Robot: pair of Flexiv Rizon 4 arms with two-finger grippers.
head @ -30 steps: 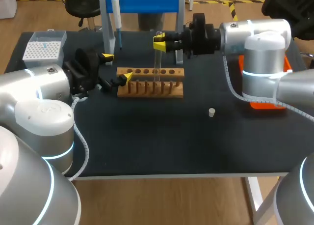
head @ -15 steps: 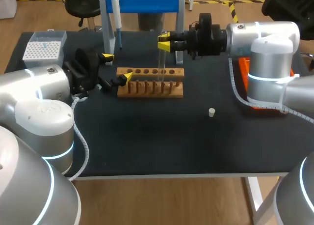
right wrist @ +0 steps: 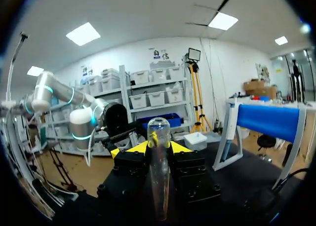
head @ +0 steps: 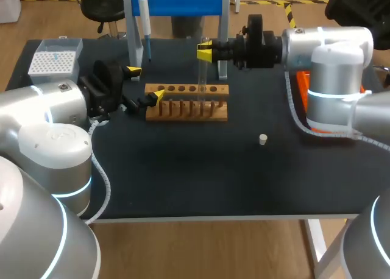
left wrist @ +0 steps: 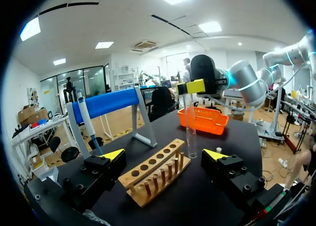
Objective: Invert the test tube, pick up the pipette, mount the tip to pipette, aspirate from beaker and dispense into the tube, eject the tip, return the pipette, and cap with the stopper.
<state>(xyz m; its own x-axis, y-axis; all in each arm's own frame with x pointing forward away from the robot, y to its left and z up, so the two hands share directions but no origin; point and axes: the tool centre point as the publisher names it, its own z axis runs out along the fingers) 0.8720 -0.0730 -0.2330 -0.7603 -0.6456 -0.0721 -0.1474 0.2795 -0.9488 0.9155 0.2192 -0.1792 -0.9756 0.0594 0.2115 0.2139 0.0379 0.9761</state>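
Note:
My right gripper (head: 205, 50) is shut on a clear test tube (head: 200, 78), which hangs upside down over the wooden rack (head: 186, 102), toward its right half. In the right wrist view the tube (right wrist: 159, 176) stands between the yellow fingertips (right wrist: 138, 148), its rounded end past them. My left gripper (head: 146, 83) is open at the rack's left end, holding nothing; in its own view the left gripper (left wrist: 164, 157) straddles the rack (left wrist: 153, 174), with the tube (left wrist: 191, 132) ahead. The pipette (head: 145, 23) hangs on the blue stand (head: 177, 2). A small white stopper (head: 262, 139) lies on the table.
A tip box (head: 53, 61) stands at the back left corner. An orange tray (head: 329, 131) sits at the right, partly hidden behind my right arm. The blue stand's legs rise just behind the rack.
My right gripper has carried the tube a little to the right and slightly up over the rack. The left arm has not moved.

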